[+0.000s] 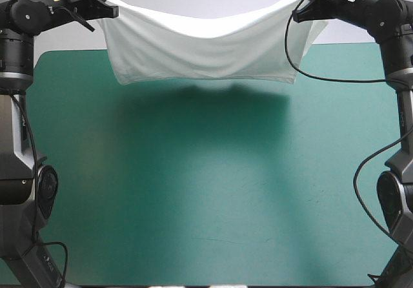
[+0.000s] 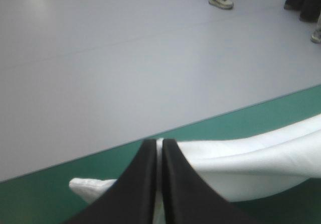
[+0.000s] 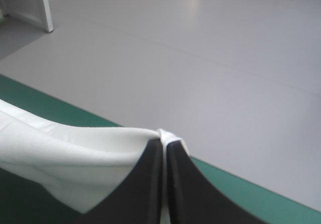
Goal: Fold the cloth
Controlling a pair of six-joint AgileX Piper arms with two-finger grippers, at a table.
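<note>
- T-shirt [image 1: 200, 52]: hangs slack above the table's [image 1: 193, 185] far edge; seemingly doubled
- Left gripper [image 2: 159, 142], right gripper [image 3: 162, 143]: fingers clamped on its upper corners; laying down and further folds are left to do

Even, bright overhead light; the lifted T-shirt [image 1: 200, 52] casts a broad soft shadow on the teal-green surface [image 1: 206, 223] beneath it.

We see the white T-shirt [image 1: 203, 49] aloft at twelve o'clock, stretched wide, sagging mid-span, hem hanging above the far edge of the table [image 1: 193, 204].
</note>
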